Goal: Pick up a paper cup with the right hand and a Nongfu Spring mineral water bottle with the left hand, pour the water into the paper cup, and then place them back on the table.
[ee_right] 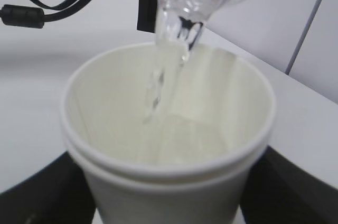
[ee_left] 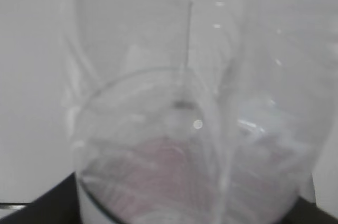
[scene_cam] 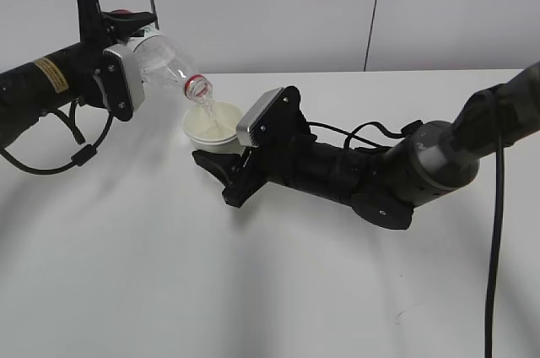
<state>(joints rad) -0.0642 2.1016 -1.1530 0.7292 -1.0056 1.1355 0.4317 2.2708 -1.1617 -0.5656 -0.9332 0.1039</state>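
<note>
- The cup [scene_cam: 213, 125] is a little above the middle of the side picture, left of center, lifted above the table [scene_cam: 270, 290].
- In the right wrist picture the cup [ee_right: 168, 145] fills the lower half, and its open top faces up.
- The right hand [scene_cam: 221, 160] holds the cup, with a black finger [ee_right: 296, 192] pressed on each side of it.
- The bottle [scene_cam: 169, 64] is in the upper left of the side picture, tipped so its mouth points down and to the right, right over the cup.
- A red ring sits around the bottle's neck.
- Water [ee_right: 163, 71] runs from the bottle's mouth at the top of the right wrist picture down into the cup, and a little water lies at the bottom.
- The left hand [scene_cam: 118, 41] grips the fat end of the bottle.
- In the left wrist picture the clear bottle [ee_left: 185, 129] fills almost the whole frame; it is blurry, so the fingers are hard to make out there.
- The left arm [scene_cam: 42, 79] with a yellow sticker comes in from the left edge, with loose black cables [scene_cam: 51, 155] hanging under it.
</note>
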